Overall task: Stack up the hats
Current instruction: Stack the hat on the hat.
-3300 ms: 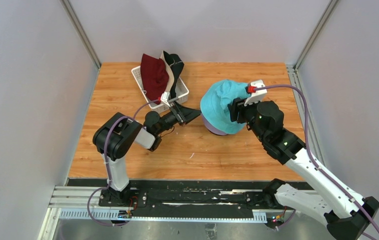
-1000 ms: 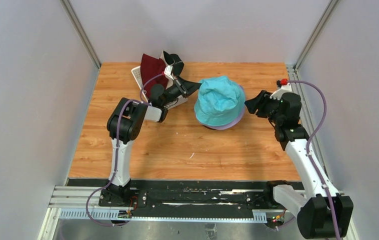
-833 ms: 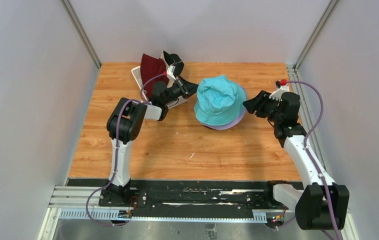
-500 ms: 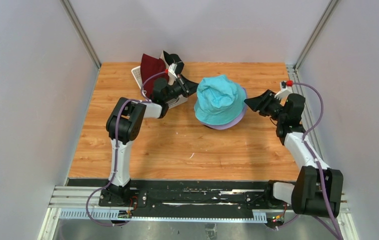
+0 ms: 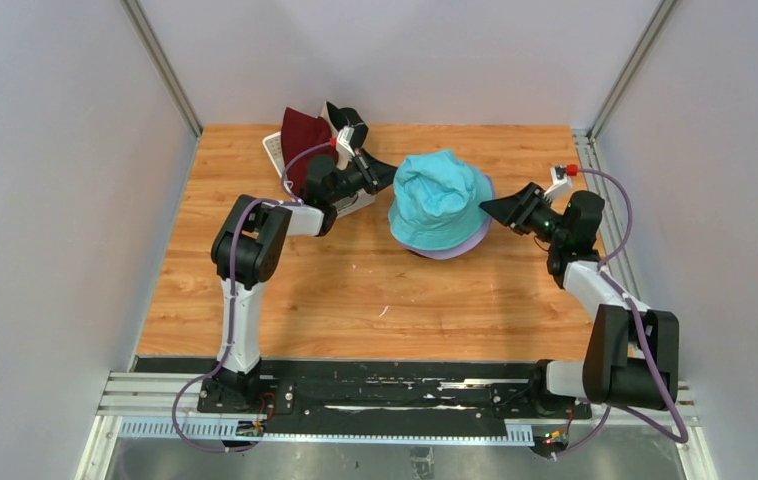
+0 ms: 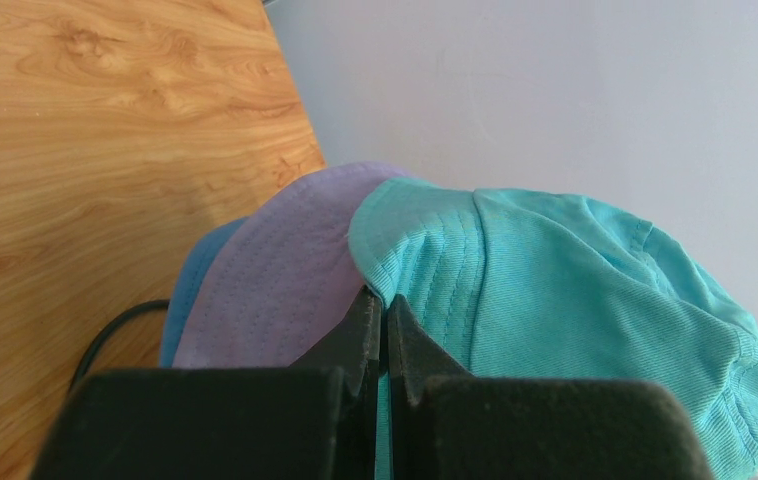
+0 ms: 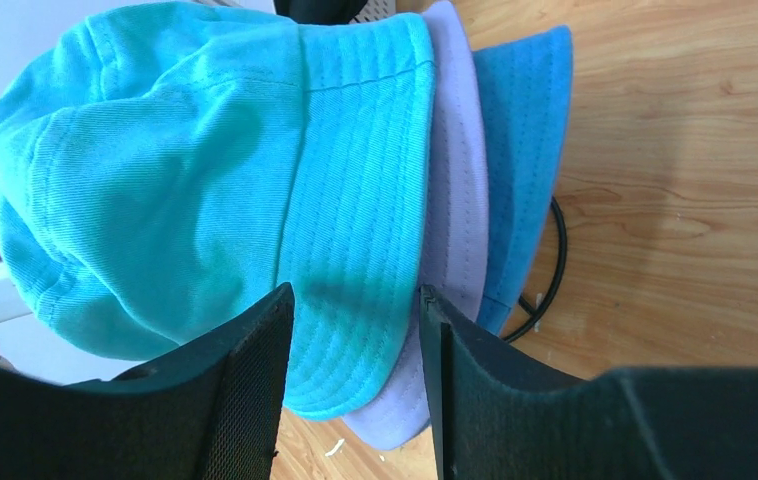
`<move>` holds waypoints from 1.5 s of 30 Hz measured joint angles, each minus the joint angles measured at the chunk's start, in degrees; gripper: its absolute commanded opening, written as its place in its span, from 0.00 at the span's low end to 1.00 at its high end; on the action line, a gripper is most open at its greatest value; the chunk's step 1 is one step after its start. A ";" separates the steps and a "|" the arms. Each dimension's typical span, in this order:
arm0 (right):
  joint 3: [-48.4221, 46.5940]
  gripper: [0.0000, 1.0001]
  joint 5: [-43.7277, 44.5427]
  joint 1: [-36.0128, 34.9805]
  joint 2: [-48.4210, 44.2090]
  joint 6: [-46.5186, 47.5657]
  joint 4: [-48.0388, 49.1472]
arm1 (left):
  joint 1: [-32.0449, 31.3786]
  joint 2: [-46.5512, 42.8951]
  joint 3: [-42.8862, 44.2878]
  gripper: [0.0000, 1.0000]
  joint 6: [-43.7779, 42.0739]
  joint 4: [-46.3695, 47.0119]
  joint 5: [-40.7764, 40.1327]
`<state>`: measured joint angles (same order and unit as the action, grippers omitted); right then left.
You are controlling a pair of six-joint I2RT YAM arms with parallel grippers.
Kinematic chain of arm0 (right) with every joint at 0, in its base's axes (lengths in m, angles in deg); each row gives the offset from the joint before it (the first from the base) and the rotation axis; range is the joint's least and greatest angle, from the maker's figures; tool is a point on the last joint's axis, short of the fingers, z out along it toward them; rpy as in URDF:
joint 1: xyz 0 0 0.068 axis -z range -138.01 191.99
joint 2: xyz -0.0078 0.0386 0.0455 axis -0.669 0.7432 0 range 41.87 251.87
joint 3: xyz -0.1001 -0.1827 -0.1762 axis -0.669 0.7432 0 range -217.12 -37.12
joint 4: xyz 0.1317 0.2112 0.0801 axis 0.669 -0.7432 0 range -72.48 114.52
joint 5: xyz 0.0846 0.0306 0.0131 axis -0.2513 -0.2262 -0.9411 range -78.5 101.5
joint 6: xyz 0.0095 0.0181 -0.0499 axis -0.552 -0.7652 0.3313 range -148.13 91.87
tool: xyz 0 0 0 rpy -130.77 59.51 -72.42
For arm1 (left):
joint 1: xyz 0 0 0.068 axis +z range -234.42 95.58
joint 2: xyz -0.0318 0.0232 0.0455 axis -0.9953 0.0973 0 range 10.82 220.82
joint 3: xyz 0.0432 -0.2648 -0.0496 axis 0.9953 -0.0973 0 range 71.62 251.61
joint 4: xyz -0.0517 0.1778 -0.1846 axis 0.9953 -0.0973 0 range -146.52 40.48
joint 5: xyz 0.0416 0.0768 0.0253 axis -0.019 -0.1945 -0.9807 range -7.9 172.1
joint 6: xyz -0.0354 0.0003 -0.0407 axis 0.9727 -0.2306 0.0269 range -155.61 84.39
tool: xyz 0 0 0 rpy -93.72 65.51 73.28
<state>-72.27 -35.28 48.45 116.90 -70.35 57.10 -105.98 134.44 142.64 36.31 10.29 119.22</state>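
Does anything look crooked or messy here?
A little. The teal hat sits crooked on top, so the brims of the lavender hat and the blue hat stick out from under it on one side.

One camera looks down over the whole bench [image 5: 355, 290] from the near edge, while both wrist cameras eye the teal hat [image 5: 438, 200] close, from opposite sides.

You get only brim slivers of the blue hat [image 7: 527, 130] and lavender hat [image 7: 452, 150], both buried under the teal hat [image 7: 185, 170]; from above, the blue one cannot be made out. Of the support beneath, a single black wire loop [image 7: 557, 250] shows. The white basket [image 5: 271, 150] sits mostly hidden behind the dark red hat [image 5: 302, 135].
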 measured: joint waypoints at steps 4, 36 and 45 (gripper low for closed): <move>0.02 0.49 -1.25 0.00 1.38 -1.40 2.93 | 0.00 0.00 0.00 0.00 0.00 0.00 0.00; 2.01 0.01 -12.35 0.35 26.18 -33.11 54.36 | -2.64 -11.54 -12.59 0.00 -7.19 -5.90 -8.37; 2.23 0.01 -10.73 0.35 19.50 -23.67 40.83 | -4.17 -15.21 -12.76 0.00 -13.20 -13.09 -11.67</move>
<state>-70.04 -46.01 48.80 136.39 -94.02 97.93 -110.15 119.22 129.87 23.11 -2.80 107.55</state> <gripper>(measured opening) 0.025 0.018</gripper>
